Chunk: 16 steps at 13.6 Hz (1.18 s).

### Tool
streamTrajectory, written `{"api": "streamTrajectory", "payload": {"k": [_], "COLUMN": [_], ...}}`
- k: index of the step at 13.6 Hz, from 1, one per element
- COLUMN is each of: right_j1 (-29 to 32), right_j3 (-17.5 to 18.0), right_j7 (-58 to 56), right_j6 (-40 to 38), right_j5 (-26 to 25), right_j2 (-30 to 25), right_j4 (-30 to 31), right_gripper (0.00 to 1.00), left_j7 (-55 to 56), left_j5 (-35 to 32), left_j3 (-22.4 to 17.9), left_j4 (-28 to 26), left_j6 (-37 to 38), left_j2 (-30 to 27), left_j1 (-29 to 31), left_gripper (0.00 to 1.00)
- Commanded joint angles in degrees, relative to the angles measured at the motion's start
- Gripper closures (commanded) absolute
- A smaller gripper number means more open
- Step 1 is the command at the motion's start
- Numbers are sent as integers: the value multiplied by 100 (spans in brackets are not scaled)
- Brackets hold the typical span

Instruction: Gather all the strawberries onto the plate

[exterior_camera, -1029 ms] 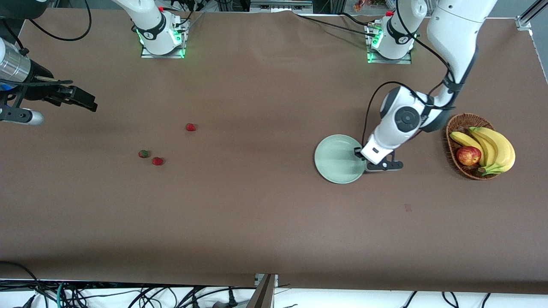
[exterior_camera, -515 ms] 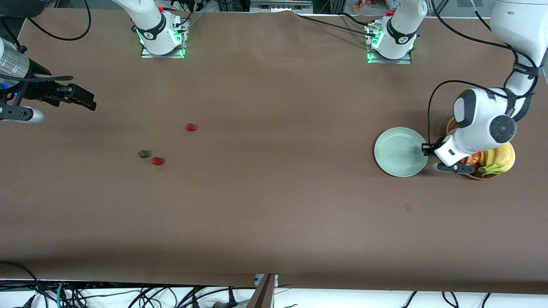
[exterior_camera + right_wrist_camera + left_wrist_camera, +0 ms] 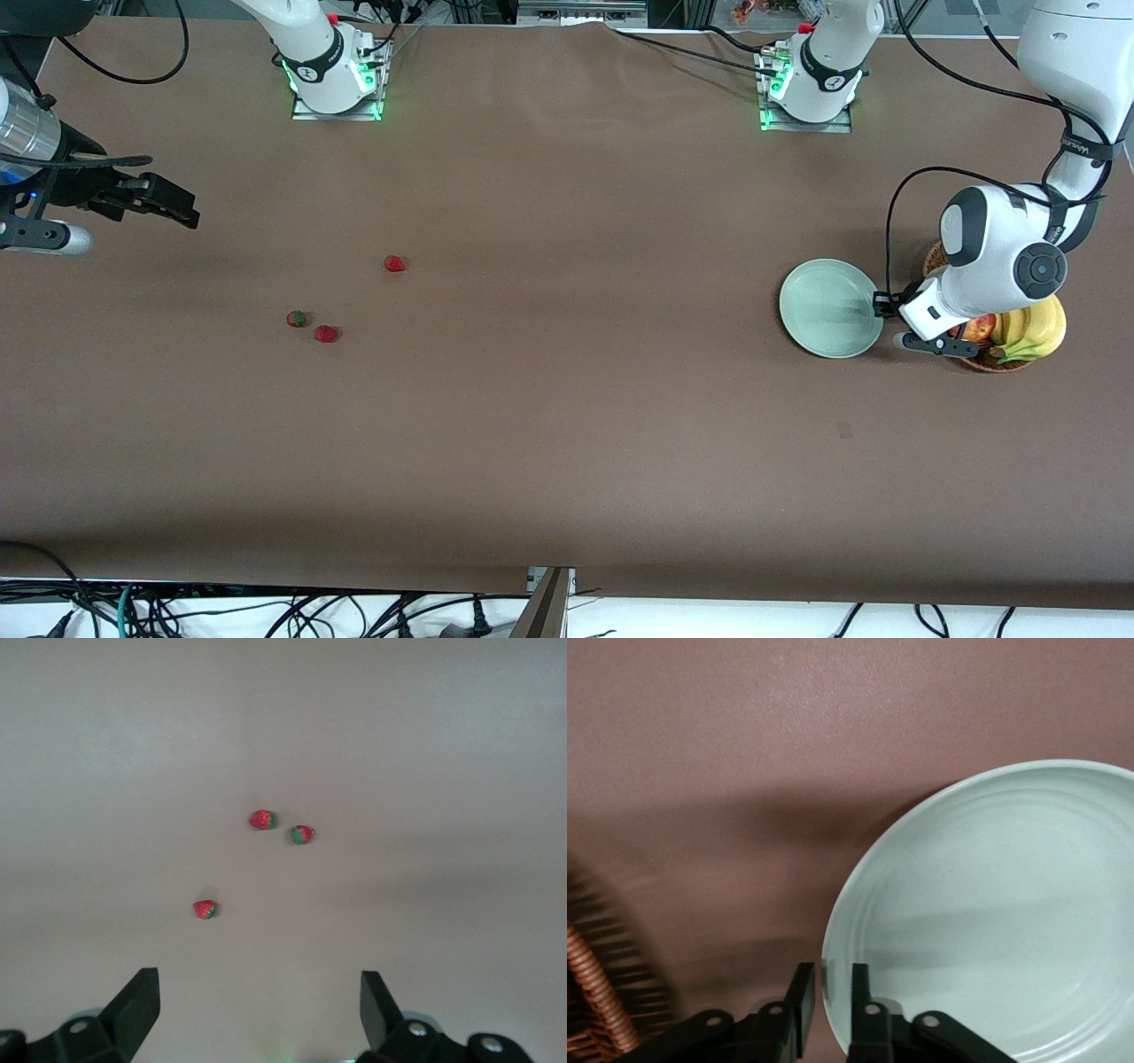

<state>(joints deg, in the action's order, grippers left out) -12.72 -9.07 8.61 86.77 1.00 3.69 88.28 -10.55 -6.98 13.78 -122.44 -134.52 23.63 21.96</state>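
Note:
The pale mint-green plate (image 3: 828, 308) sits toward the left arm's end of the table, beside the basket. My left gripper (image 3: 880, 306) is opening at its rim; the left wrist view shows the black fingers (image 3: 804, 992) on either side of the plate's edge (image 3: 859, 895). Three tiny red strawberries lie toward the right arm's end: one (image 3: 394, 263) alone, two (image 3: 298, 318) (image 3: 326, 334) close together nearer the camera. My right gripper (image 3: 168, 206) is open and empty in the air past them. The right wrist view shows all three berries (image 3: 261, 819) (image 3: 302, 835) (image 3: 205, 909) ahead of the gripper (image 3: 260, 992).
A brown wicker basket (image 3: 939, 266) with bananas (image 3: 1032, 319) and a red apple (image 3: 979, 330) stands right beside the left gripper; its weave shows in the left wrist view (image 3: 594, 992). The arm bases stand at the table's back edge.
My left gripper carried the plate from the table's middle toward the basket, then shifted it slightly. The right gripper and the strawberries stayed where they were.

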Motion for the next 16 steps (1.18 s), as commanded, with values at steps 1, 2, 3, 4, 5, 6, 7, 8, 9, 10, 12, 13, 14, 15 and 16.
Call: {"api": "streamTrajectory", "payload": {"k": [1, 2, 3, 4, 5, 6, 7, 8, 9, 10, 12, 13, 14, 15, 16], "right_j1": [33, 33, 33, 33, 33, 33, 33, 33, 33, 33, 24, 24, 24, 24, 15], "right_j3": [37, 37, 37, 37, 37, 37, 37, 37, 37, 46, 55, 72, 160, 213, 248], "right_j7": [-132, -132, -132, -132, -132, -132, -132, -132, -132, -132, -132, -132, -123, -123, -123], "right_j6": [-29, -29, -29, -29, -29, -29, -29, -29, -29, -29, -46, -46, -37, -20, 32], "right_j5": [-82, -82, -82, -73, -73, -73, -65, -65, -56, -47, -29, -12, -12, -12, -12], "right_j2": [-88, -88, -88, -88, -88, -88, -88, -88, -88, -88, -88, -88, -71, -62, -62], "right_j4": [32, 32, 32, 32, 32, 32, 32, 40, 40, 49, 84, 119, 146, 207, 312], "right_gripper": [0, 0, 0, 0, 0, 0, 0, 0, 0, 0, 0, 0, 0, 0, 0], "left_j7": [-131, -228, -263, -264, -246, -211, -168, -158, -158, -158, -167, -167, -158, -158, -158], "left_j5": [-207, -199, -198, -181, -155, -120, -119, -111, -93, -6, 205, 328, 364, 355, 373], "left_j3": [54, 72, 81, 185, 334, 371, 449, 554, 660, 731, 758, 758, 679, 409, 75], "left_j4": [280, 604, 929, 1158, 1274, 1284, 1284, 1336, 1519, 1878, 2538, 2706, 2838, 2883, 2883], "left_j6": [468, 914, 1441, 1768, 1928, 2068, 2218, 2480, 2883, 3322, 3975, 4116, 4248, 4371, 4416], "left_j2": [-217, -270, -367, -533, -787, -1155, -1480, -1753, -1913, -1941, -1923, -1941, -1941, -1941, -2010], "left_j1": [1, -8, -42, -52, -17, -25, -43, -34, -43, -43, -43, -78, -287, -602, -988], "left_gripper": [0, 0, 0, 0, 0, 0, 0, 0, 0, 0, 0, 0, 0, 0, 0]}}
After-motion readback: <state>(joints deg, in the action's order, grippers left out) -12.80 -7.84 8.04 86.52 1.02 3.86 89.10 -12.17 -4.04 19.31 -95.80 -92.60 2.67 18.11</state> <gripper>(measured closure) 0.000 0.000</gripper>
